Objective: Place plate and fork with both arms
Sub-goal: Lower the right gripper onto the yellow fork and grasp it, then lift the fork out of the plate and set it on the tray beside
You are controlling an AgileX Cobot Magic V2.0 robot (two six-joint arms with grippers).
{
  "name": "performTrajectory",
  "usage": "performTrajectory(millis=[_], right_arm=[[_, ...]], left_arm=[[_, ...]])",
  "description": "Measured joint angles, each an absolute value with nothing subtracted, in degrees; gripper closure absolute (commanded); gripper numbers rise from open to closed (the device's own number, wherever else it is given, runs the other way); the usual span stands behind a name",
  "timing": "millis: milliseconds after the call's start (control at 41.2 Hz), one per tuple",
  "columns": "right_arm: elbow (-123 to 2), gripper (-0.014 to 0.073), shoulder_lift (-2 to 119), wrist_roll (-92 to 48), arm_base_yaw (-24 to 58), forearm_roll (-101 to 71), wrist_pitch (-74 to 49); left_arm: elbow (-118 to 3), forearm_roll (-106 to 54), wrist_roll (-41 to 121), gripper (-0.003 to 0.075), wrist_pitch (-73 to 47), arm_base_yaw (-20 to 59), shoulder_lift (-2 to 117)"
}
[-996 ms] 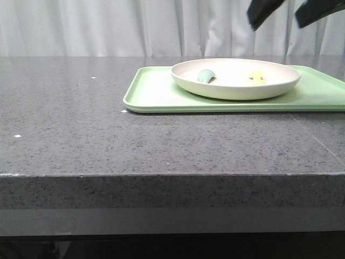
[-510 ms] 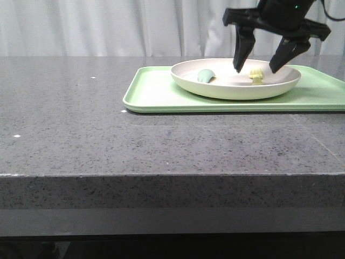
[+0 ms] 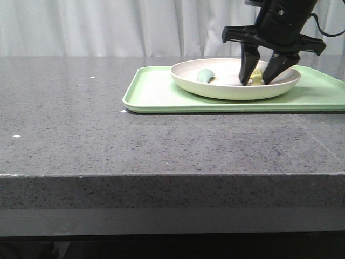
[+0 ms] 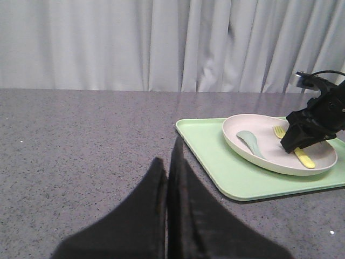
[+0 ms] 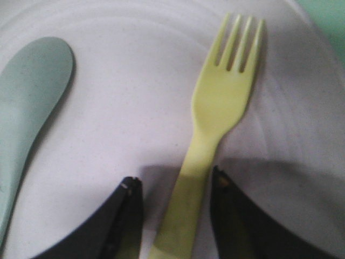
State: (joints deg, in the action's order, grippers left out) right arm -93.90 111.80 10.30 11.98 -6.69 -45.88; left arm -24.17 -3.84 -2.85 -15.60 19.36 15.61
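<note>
The cream plate (image 3: 215, 89) sits on the light-green tray (image 3: 156, 91) at the back right of the table. The pale-yellow fork (image 3: 257, 79) lies flat in the plate; it also shows in the left wrist view (image 4: 304, 158) and the right wrist view (image 5: 215, 113). My right gripper (image 3: 260, 81) is open and lowered into the plate, its fingers on either side of the fork's handle with gaps both sides (image 5: 175, 183). My left gripper (image 4: 167, 167) is shut and empty, above the bare table left of the tray.
A dull teal-green utensil (image 3: 205, 75) lies in the plate's left part, also seen in the right wrist view (image 5: 32, 86). Grey stone table (image 3: 81, 124) with its front edge near. White curtain behind.
My right gripper has come down from above into the plate and now straddles the fork's handle, still open. The plate, fork and tray have not moved.
</note>
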Motion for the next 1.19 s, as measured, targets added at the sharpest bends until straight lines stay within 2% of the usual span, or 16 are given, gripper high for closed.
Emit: performTrajectory(millis=[121,243,510,729,923,1190], right_arm=[[-93.94,0.058,111.8,10.33,11.98,-7.39,-45.77],[-93.94,0.0622,111.57,10.44,11.98,-7.39,-45.88],[-93.94,0.0622,105.87,10.44,11.41,-6.83,-46.1],[-93.94,0.0622,101.56,10.44,6.74,-2.45,-48.96],[-93.16,0.0622,102.89,10.44,1.67,-0.57,-51.85],[-92.59,0.061,108.59,8.78,0.65,-0.49,-51.96]], left_arm=[[-24.17,-3.84,-2.85,0.0738,-15.6,19.36,15.61],[-24.17,-3.84,-2.85,0.0738,-15.6,19.36,15.61],[-24.17,-3.84,-2.85,0.0738,-15.6,19.36,15.61],[-24.17,-3.84,-2.85,0.0738,-15.6,19.36,15.61],[-24.17,-3.84,-2.85,0.0738,-15.6,19.36,15.61],[-24.17,-3.84,-2.85,0.0738,-15.6,19.36,15.61]])
